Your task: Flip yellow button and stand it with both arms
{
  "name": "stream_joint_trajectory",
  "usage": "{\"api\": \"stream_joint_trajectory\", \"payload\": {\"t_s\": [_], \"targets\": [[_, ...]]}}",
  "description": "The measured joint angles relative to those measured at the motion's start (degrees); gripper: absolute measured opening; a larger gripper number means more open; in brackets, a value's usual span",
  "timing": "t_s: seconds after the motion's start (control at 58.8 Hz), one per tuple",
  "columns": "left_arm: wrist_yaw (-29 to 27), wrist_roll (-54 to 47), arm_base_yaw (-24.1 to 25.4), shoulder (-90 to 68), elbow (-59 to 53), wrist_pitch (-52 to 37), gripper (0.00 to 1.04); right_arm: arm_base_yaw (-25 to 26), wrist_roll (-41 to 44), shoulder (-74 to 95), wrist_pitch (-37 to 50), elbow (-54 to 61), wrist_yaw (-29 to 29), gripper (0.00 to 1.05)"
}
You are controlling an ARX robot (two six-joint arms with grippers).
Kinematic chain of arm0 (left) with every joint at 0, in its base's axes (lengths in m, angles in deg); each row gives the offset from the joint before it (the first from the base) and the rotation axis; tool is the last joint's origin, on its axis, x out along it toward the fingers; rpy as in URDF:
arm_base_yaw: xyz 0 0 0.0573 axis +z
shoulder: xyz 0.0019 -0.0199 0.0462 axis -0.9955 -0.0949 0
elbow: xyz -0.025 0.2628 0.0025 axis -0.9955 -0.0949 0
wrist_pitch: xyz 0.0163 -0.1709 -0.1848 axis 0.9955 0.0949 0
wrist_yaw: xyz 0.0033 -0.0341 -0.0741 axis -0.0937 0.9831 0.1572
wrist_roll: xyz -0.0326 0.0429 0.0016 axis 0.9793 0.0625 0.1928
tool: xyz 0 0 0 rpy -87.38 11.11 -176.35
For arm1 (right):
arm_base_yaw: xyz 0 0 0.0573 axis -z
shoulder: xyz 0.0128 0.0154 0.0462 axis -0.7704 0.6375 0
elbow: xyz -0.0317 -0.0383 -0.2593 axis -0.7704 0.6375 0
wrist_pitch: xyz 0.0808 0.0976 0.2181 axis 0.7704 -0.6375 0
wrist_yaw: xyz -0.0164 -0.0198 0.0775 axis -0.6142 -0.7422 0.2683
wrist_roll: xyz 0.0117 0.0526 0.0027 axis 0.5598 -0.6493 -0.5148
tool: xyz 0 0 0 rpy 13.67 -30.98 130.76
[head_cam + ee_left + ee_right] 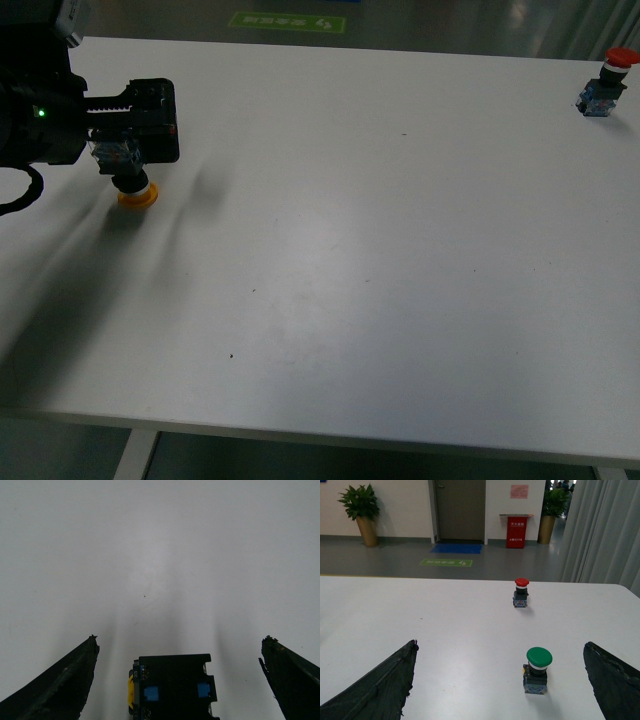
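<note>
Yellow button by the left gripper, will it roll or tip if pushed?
The yellow button would likely pivot or roll in an arc on its round cap. Its blocky body looks rigid, with flat sides the open left gripper could pinch firmly.

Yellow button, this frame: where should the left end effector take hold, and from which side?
Grip the yellow button by its blocky body, across the flat faces, coming from the robot's left, where the open left end effector straddles it. The round cap appears to point down at the table and gives only curved surfaces.
</note>
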Motion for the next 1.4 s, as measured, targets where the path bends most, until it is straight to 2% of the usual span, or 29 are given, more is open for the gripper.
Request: {"api": "stream_joint_trajectory", "payload": {"t_s": [0.511, 0.919, 1.004, 1.157, 1.294, 1.396], "targets": [[-0.4, 0.8, 0.0, -0.5, 0.6, 2.1, 0.98, 0.0, 0.0, 0.0, 0.0, 0.0, 0.0, 0.97], [-1.2, 1.1, 0.6, -0.5, 0.9, 3.9, 0.40, 0.0, 0.0, 0.0, 0.0, 0.0, 0.0, 0.97], [-0.5, 1.5, 1.0, -0.4, 0.9, 4.0, 0.37, 0.0, 0.0, 0.0, 0.0, 0.0, 0.0, 0.97], [3.0, 4.7, 1.7, 1.0, 0.6, 4.4, 0.36, 0.0, 0.0, 0.0, 0.0, 0.0, 0.0, 0.97], [8.6, 9.9, 1.8, 4.6, -1.1, 4.2, 0.36, 0.0, 0.0, 0.0, 0.0, 0.0, 0.0, 0.97], [15.5, 16.9, 1.7, 7.8, -2.2, 2.3, 0.36, 0.0, 0.0, 0.0, 0.0, 0.0, 0.0, 0.97]]}}
